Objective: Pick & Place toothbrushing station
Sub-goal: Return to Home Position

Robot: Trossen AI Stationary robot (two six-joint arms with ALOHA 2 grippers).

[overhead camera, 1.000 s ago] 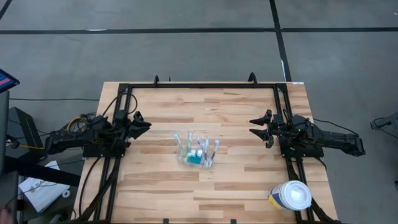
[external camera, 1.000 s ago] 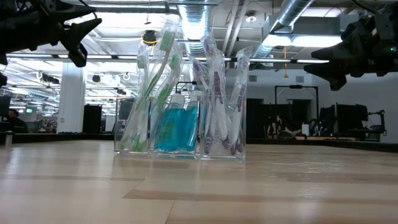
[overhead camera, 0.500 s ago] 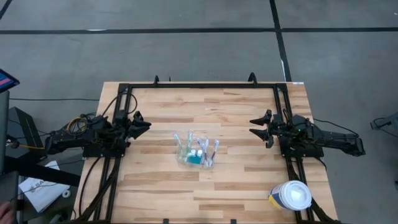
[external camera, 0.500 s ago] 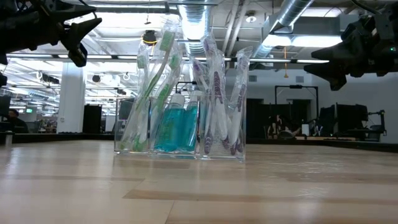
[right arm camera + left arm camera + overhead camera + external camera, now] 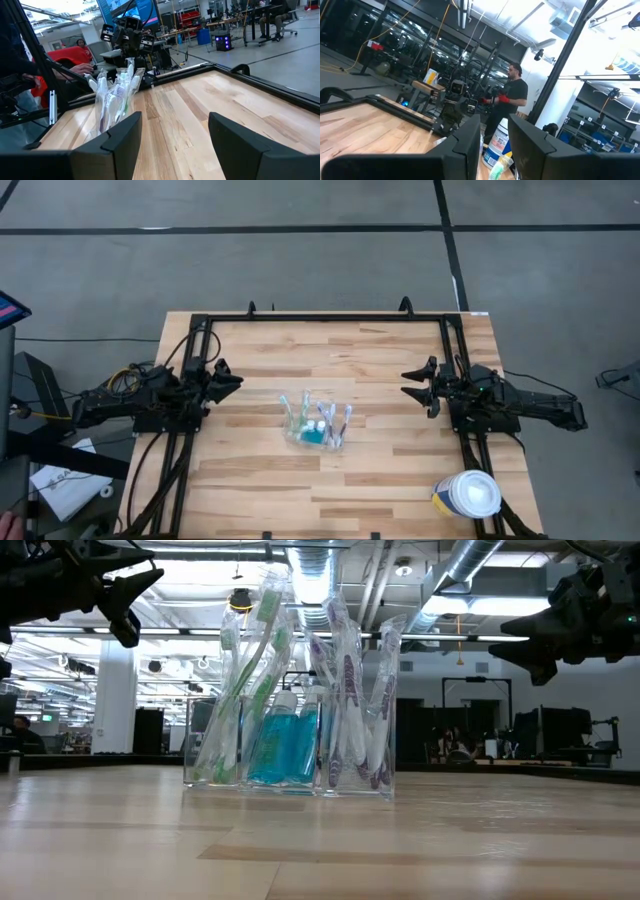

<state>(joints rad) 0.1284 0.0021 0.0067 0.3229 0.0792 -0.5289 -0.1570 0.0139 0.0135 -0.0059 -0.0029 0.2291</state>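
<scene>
The toothbrushing station (image 5: 318,425), a small clear plastic holder with wrapped toothbrushes and two blue bottles, stands on its base at the middle of the wooden table (image 5: 380,360). It also shows in the low view (image 5: 290,735) and the right wrist view (image 5: 112,97). My left gripper (image 5: 234,378) is mostly shut and empty above the table, left of the station. My right gripper (image 5: 408,385) is open and empty above the table, right of the station. Both hang high in the low view, the left gripper (image 5: 130,605) and the right gripper (image 5: 530,650).
A white-lidded round tub (image 5: 468,495) stands at the table's near right corner; it also shows in the left wrist view (image 5: 498,142). A black frame (image 5: 325,318) runs along the table's far and side edges. A person (image 5: 512,100) stands in the room beyond.
</scene>
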